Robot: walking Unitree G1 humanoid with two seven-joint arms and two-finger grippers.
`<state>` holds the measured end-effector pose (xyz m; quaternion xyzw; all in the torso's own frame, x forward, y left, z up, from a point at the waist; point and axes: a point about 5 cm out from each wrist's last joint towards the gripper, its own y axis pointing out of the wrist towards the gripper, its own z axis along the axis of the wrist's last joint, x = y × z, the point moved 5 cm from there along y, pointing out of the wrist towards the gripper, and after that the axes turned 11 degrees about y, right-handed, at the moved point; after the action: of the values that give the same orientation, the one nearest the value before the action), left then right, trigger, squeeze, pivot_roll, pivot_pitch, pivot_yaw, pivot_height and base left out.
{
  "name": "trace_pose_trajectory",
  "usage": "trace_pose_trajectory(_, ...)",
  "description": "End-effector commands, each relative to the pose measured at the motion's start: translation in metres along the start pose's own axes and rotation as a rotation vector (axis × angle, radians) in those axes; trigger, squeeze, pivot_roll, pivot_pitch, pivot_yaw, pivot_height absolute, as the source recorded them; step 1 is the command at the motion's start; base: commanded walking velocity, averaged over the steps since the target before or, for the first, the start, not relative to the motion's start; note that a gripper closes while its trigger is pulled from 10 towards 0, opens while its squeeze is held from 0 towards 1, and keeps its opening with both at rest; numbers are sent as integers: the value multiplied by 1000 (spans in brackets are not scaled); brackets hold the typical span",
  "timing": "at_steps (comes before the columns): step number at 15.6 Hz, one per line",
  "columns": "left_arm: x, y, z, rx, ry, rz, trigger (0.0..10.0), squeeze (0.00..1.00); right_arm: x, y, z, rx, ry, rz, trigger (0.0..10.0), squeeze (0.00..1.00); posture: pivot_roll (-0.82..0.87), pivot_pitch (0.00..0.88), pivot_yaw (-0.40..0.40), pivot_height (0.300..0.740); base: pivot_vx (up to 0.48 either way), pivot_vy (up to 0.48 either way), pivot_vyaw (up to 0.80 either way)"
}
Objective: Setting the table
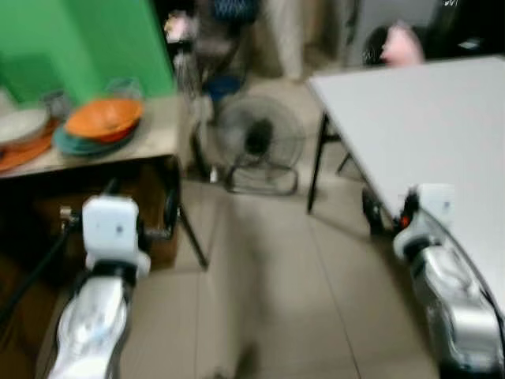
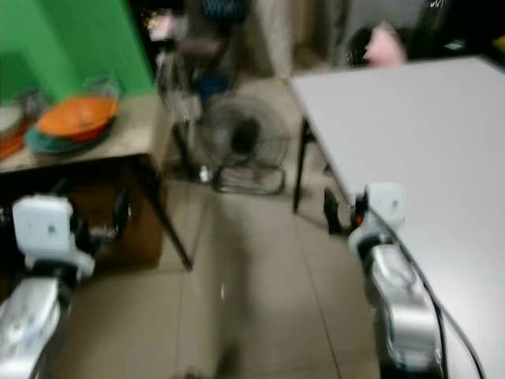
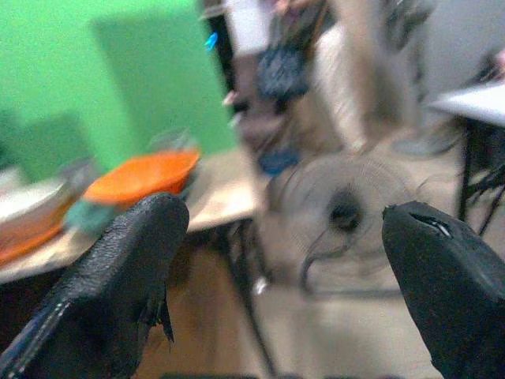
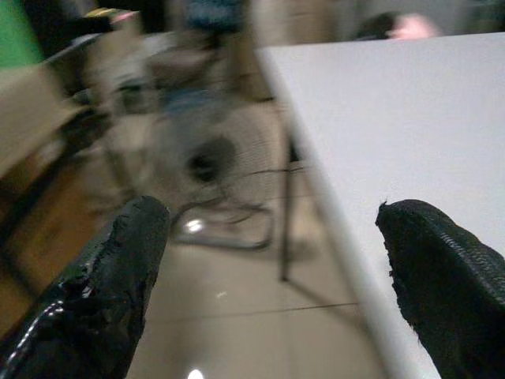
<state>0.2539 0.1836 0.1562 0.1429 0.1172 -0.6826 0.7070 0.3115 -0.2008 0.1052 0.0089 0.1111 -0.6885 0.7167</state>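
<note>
A stack of dishes sits on the low wooden side table [image 1: 162, 130] at my left. It holds an orange bowl [image 1: 102, 117] on a teal plate [image 1: 79, 144], with a white bowl [image 1: 20, 125] and an orange plate [image 1: 14, 156] beside them. A clear glass [image 1: 122, 85] stands behind the bowl. The white dining table [image 1: 426, 118] is at my right and bare. My left gripper [image 3: 284, 217] is open in the air, short of the side table and facing the orange bowl [image 3: 142, 175]. My right gripper [image 4: 272, 217] is open by the near edge of the white table [image 4: 394, 118]. Both hold nothing.
A black floor fan [image 1: 256, 142] stands on the tiled floor between the two tables. Dark clutter and a pink object [image 1: 402, 43] lie beyond the white table. A green wall [image 1: 71, 39] backs the side table. The picture is blurred.
</note>
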Motion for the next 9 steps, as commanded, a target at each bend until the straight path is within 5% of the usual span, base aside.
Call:
trace_pose_trajectory(1,1,-2,-3,-2,-12,-4,10000,0,-5,-4,3,20,-25,32,10000,0,-89,0,114,740,0,0,800)
trace_pose_trajectory(4,5,-7,-11,-13,-30,-27,10000,0,-15,-8,1,30,-39,81,10000,0,-97,0,107,740,0,0,800)
trace_pose_trajectory(7,6,-11,-17,-5,30,-28,10000,0,-32,-6,-1,30,5,137,10000,0,-89,0,85,740,0,0,0)
trace_pose_trajectory(9,2,-17,-19,-16,-27,-5,10000,0,-52,-6,-11,-16,6,211,10000,0,-73,0,67,740,131,0,0)
